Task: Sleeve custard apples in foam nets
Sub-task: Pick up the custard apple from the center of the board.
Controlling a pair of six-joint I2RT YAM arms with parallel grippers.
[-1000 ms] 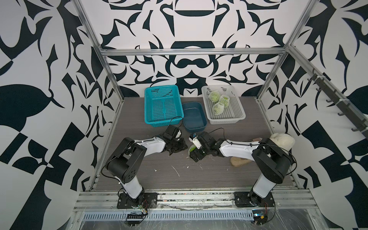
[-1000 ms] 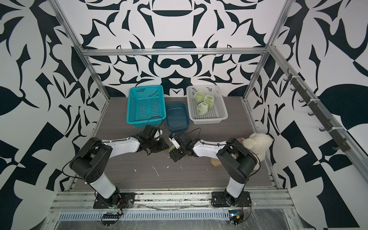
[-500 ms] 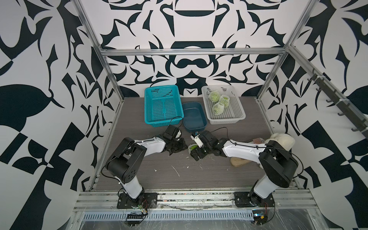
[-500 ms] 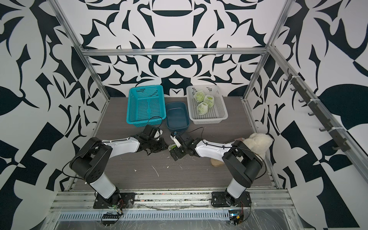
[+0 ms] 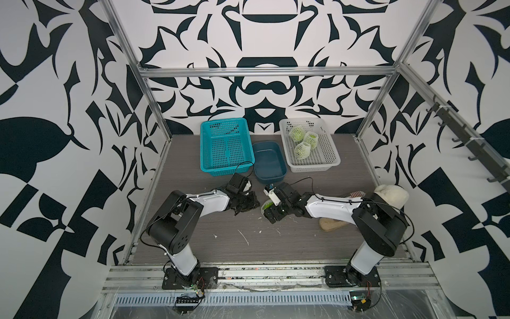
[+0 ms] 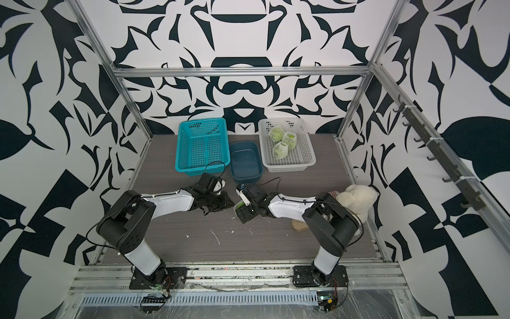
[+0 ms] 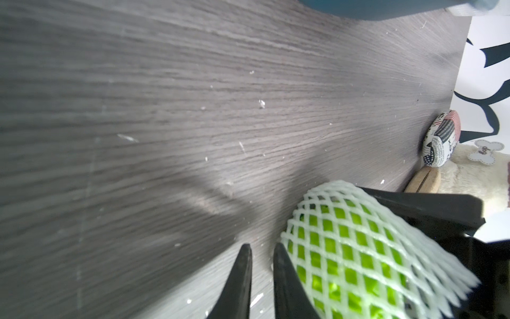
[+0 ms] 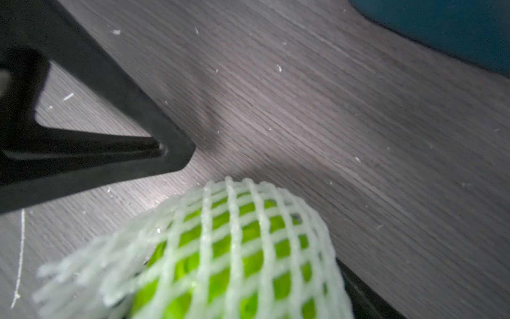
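Observation:
A bright green custard apple (image 5: 267,205) (image 6: 239,205) wrapped in a white foam net (image 7: 331,198) (image 8: 234,193) sits low over the table's middle. My right gripper (image 5: 269,206) (image 8: 248,290) is shut on it with its jaws wide, and one dark finger (image 7: 427,204) lies against the net's far side. My left gripper (image 5: 255,203) (image 7: 262,247) is just left of the fruit. Its fingers stand nearly together with a thin slit and nothing between them, beside the net. Three more netted custard apples (image 5: 302,148) lie in the white basket (image 5: 331,163).
A teal basket (image 5: 209,165) and a dark blue tub (image 5: 269,176) stand at the back, close behind both grippers. A cream plush toy (image 5: 392,194) and a tan flat piece (image 5: 331,223) lie by the right arm. Foam crumbs (image 5: 244,237) dot the table.
The right arm's elbow has swung slightly right and then partly back while its gripper stays on the netted fruit. The left arm has not moved.

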